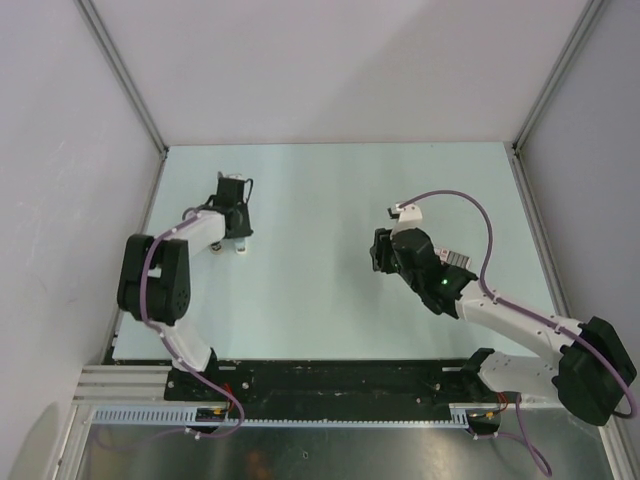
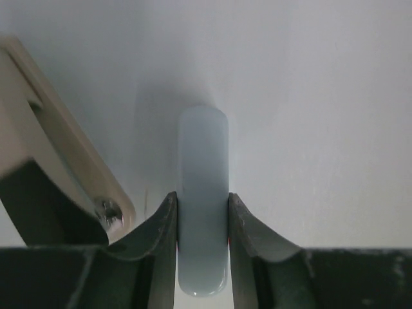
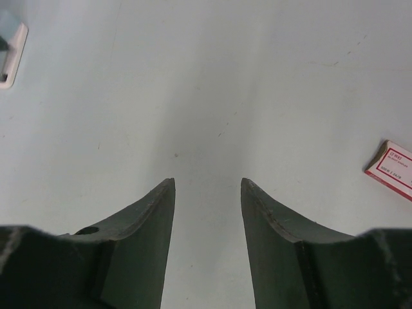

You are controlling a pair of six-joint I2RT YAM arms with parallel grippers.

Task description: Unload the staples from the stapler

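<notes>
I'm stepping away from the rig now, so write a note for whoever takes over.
Left gripper: shut on a pale blue-white block, at the left of the table.
Right gripper: open, empty, above the table.
Pinkish box: right edge of the right wrist view.
Stapler: visible at the left of the left wrist view.
Done: no staples seen out.
Left: open the stapler, unload the staples.

Light's soft, bright and even. Left wrist shot is blurry up close, with a faint grey shadow around the pale block (image 2: 203,193). Overhead view looks fairly sharp.
</notes>
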